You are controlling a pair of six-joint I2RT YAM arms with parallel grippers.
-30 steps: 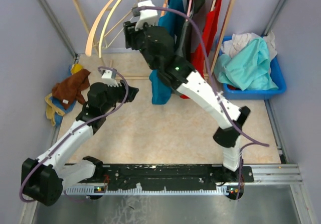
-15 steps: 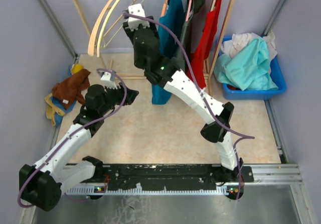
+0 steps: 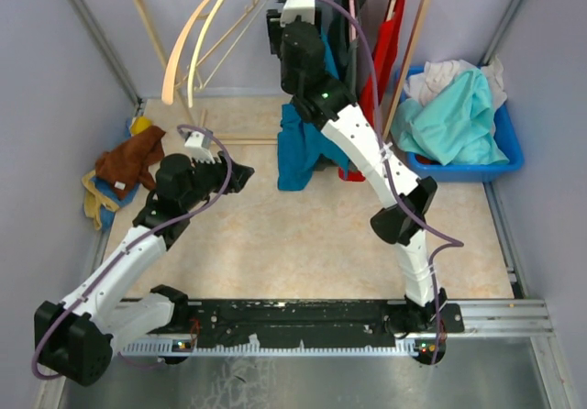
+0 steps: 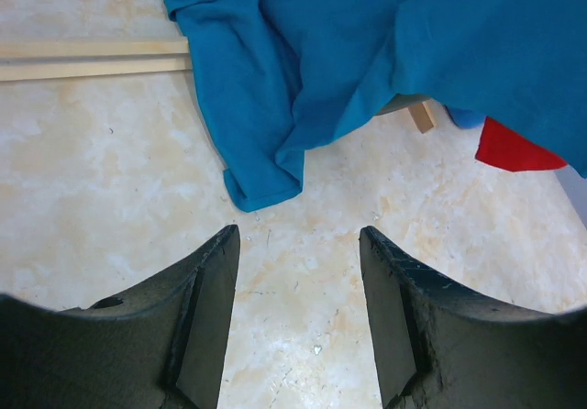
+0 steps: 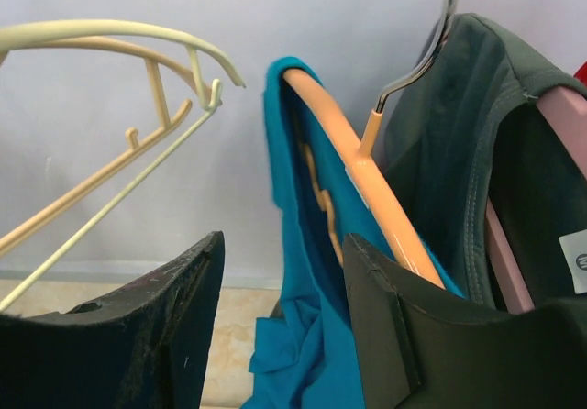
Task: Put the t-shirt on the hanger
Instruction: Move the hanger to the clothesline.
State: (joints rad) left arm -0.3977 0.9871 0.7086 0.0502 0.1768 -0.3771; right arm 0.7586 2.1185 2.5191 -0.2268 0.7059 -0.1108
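The teal-blue t-shirt (image 3: 293,157) hangs from the rail at the back, its lower part bunched on the floor. In the right wrist view the t-shirt (image 5: 303,281) is draped over one arm of the orange hanger (image 5: 367,184), whose silver hook (image 5: 431,47) goes up out of view; part of the wavy bar shows inside the cloth. My right gripper (image 5: 284,244) is open just in front of that shoulder, holding nothing; from above it (image 3: 275,28) is high by the rail. My left gripper (image 4: 298,235) is open and empty above the floor, short of the t-shirt's hem (image 4: 266,184); from above it (image 3: 240,172) is left of the shirt.
Cream hangers (image 3: 197,38) hang left of the t-shirt. A dark grey shirt (image 5: 477,152) on a pink hanger (image 5: 564,116) and a red garment (image 3: 381,70) hang to its right. A blue bin (image 3: 509,148) holds an aqua garment (image 3: 454,116). Brown and yellow cloths (image 3: 128,161) lie at the left wall.
My right gripper has swung right along the rail, from the cream hangers to the teal t-shirt's shoulder. The left arm has barely moved.
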